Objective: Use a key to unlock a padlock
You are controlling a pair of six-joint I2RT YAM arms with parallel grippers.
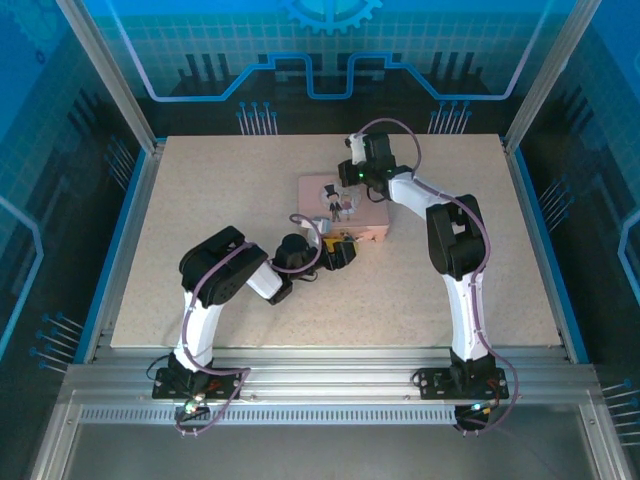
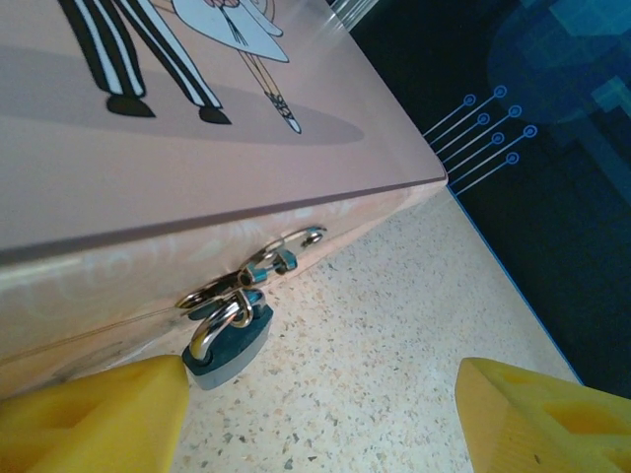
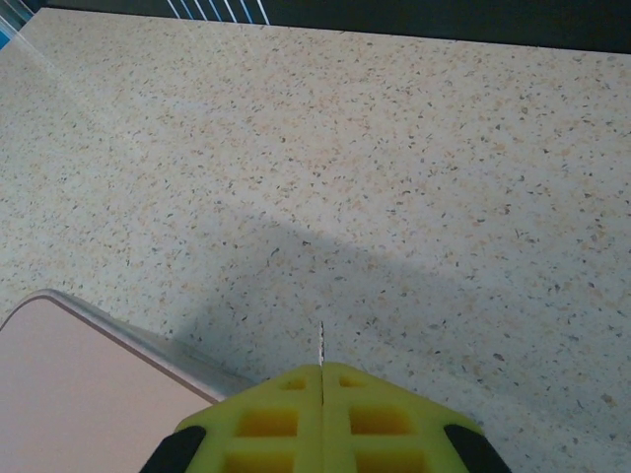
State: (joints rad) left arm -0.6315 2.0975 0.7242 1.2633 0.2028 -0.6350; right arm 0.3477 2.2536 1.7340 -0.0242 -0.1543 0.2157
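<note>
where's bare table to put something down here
Bare table left of the tin, and between the right arm and the right edge. Crowded at the tin's near side, where the left fingers straddle the padlock.

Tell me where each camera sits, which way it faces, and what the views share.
Top external: fixed above and behind the arms, looking down on the table; both arms show, left gripper and right gripper at the pink tin.
Left wrist: low by the tin's front, facing the padlock on its clasp; its open yellow fingers show.
Right wrist: over the tin's corner, looking down across the table; its shut fingers pinch the key.
Shared: all three show tin and table.
</note>
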